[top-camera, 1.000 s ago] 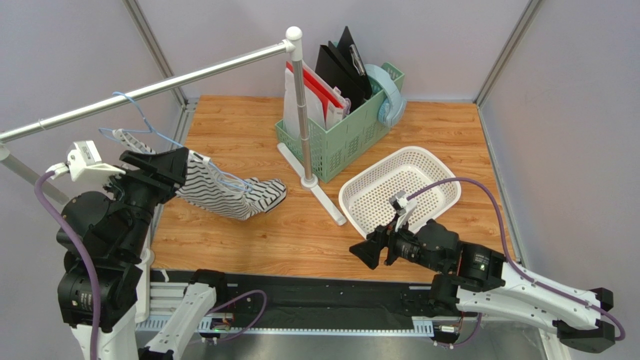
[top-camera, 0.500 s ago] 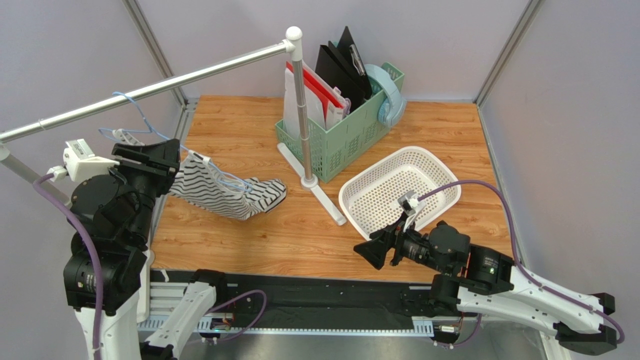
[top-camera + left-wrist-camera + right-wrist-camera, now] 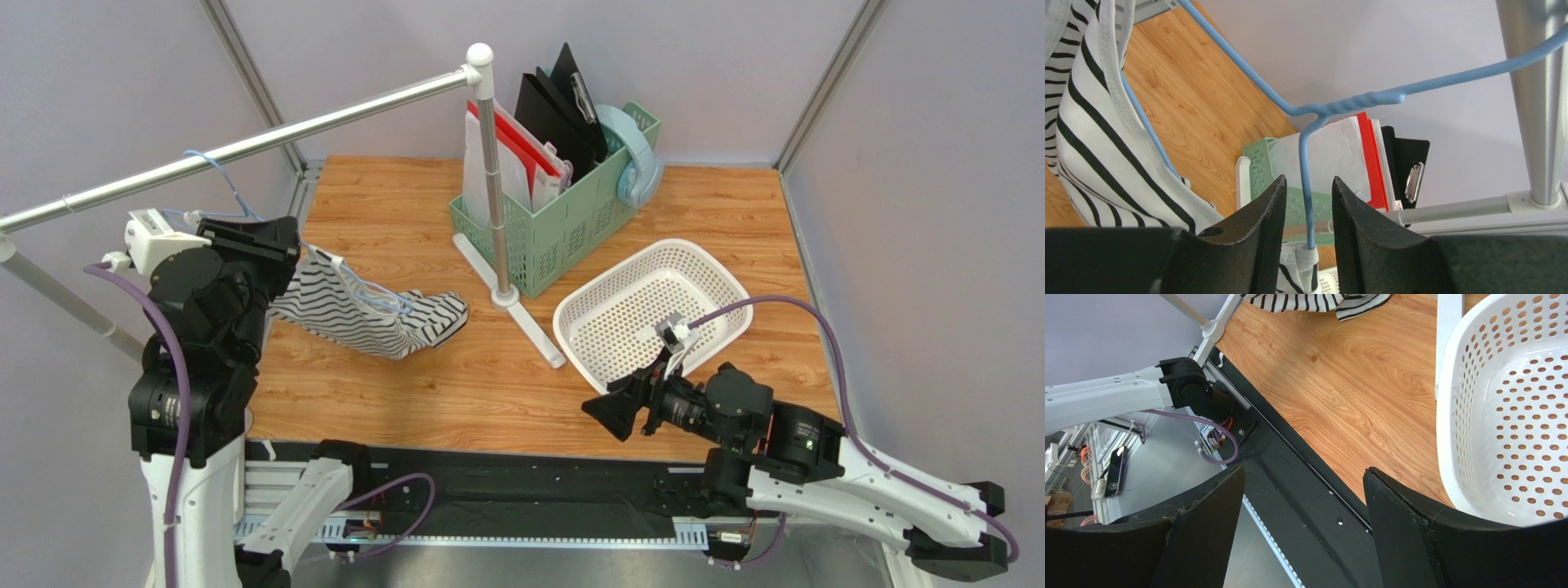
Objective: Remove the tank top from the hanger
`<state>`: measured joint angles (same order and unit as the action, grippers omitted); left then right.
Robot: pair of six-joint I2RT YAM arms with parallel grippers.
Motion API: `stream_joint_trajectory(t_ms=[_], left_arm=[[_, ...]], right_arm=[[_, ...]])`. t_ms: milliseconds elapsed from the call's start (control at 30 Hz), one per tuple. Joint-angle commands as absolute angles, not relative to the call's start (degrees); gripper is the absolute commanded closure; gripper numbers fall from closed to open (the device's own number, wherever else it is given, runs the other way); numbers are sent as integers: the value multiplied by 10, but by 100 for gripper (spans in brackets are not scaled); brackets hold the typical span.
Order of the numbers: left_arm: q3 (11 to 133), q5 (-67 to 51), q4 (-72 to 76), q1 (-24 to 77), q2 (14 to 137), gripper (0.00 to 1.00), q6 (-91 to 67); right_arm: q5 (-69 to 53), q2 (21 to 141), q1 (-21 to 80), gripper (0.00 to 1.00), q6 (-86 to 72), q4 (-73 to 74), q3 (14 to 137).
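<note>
Lighting: bright, even, diffuse, from overhead. Shadows: soft and faint on the table (image 3: 491,380), under the tank top (image 3: 368,312) and beside the white basket (image 3: 586,328). Glare: mild sheen on the wood. Focus: top view sharp across all 4 edges. Left wrist view: left gripper (image 3: 1309,184) black, near-featureless; metal rail (image 3: 1536,92) at right slightly soft. Right wrist view: right gripper (image 3: 1303,474) dark, underexposed.
</note>
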<state>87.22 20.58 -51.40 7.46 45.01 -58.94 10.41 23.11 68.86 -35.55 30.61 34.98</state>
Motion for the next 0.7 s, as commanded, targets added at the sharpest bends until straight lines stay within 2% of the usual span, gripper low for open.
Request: stream_joint_trajectory(t_ms=[0, 100, 200, 233, 300, 333, 400, 667], left_arm=[[867, 222, -472, 75, 460, 61, -589], [865, 223, -480, 74, 467, 62, -591], [849, 218, -465, 74, 455, 71, -596], [847, 217, -462, 74, 450, 77, -595], [860, 218, -466, 74, 447, 82, -586], [868, 219, -468, 74, 445, 90, -580], [896, 221, -483, 74, 443, 99, -570], [968, 187, -504, 75, 417, 100, -552]], right_arm=[[112, 219, 692, 24, -364, 305, 368], [119, 217, 692, 24, -364, 311, 367], [125, 212, 691, 24, -366, 311, 367], [126, 211, 691, 24, -366, 311, 367], [126, 211, 692, 24, -366, 314, 367], [125, 211, 692, 24, -365, 316, 368], [127, 215, 691, 24, -360, 322, 372], [128, 235, 691, 24, -348, 313, 383]])
